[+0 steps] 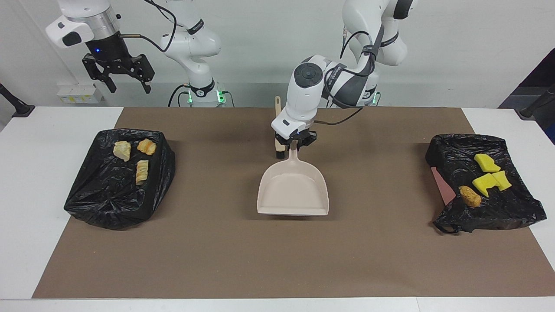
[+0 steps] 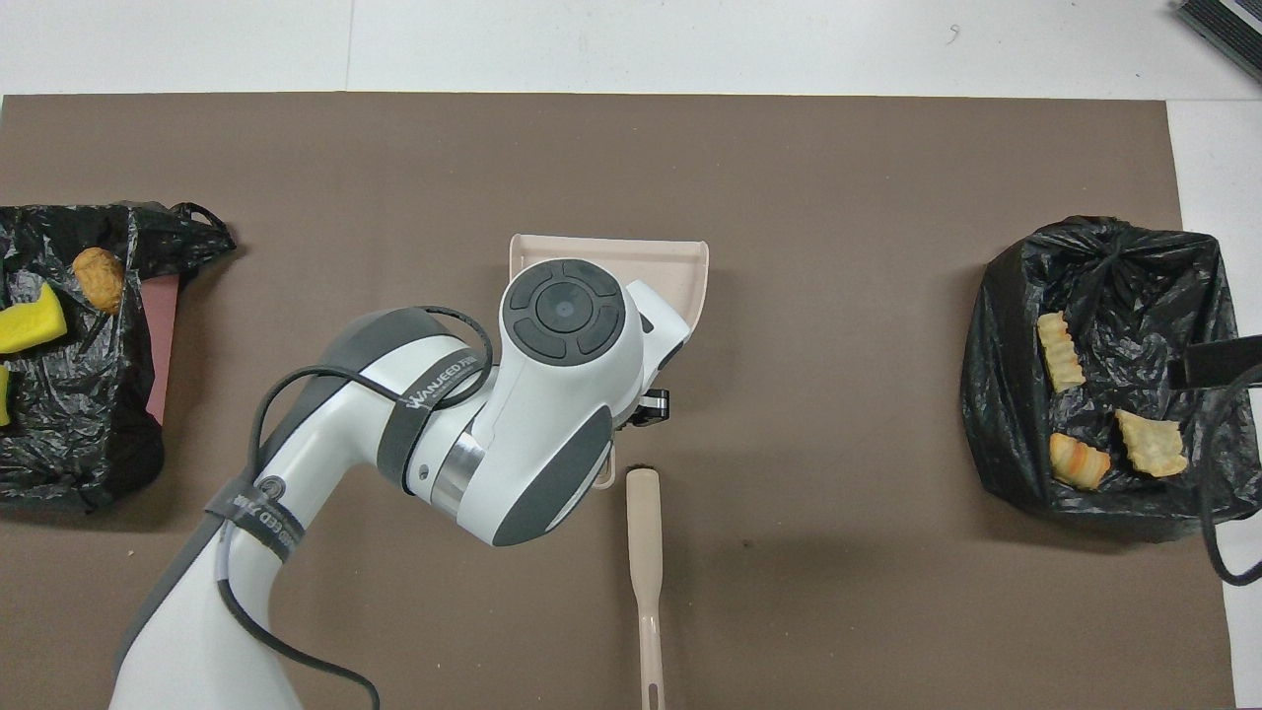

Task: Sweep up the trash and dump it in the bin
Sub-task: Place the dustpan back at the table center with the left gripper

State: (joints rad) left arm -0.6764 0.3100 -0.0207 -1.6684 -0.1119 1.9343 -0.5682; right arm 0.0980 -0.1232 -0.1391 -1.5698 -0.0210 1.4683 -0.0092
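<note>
Left gripper [image 1: 295, 144] is clamped on the beige dustpan [image 1: 293, 190] by its handle, pan low over the middle of the brown mat [image 1: 243, 255], just beside the brush [image 2: 644, 552]. On the left arm [image 2: 434, 394] a grey band reads what looks like "WANJEED", partly curled. Right gripper [image 1: 118, 73] waits high over its end of the table, fingers spread, empty. The trash: three bread lumps [image 1: 135, 157] on one black bag [image 1: 108, 199], yellow sponge pieces [image 1: 489, 174] and another lump [image 1: 470, 196] on the other bag [image 1: 498, 212].
</note>
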